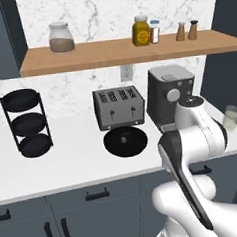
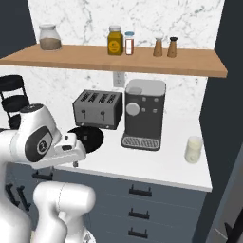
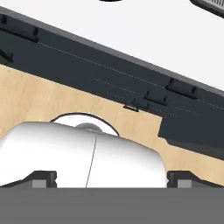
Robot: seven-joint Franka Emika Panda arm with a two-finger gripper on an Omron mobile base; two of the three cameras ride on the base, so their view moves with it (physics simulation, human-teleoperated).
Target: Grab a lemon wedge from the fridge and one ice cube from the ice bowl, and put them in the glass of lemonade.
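The small clear tumbler of pale yellow lemonade (image 2: 193, 149) stood on the white countertop (image 1: 68, 164) near its right end, to the right of the dark grey coffee machine (image 2: 142, 114) and apart from it. The two-finger gripper (image 3: 111, 183) pointed down over the wooden floor (image 3: 39, 100) before the dark blue-grey drawer cabinets (image 3: 109, 74), its jaws spread wide and holding nothing.

Silver four-slot toaster (image 1: 118, 107) mid-table, dark coffee machine (image 1: 168, 97) just beside it at 3 o'clock, round black plate (image 1: 125, 140) at the toaster's 6 o'clock, black three-tier rack (image 1: 27, 123) far at 9 o'clock, jars and shakers on wooden shelf (image 1: 111, 53) at 12 o'clock
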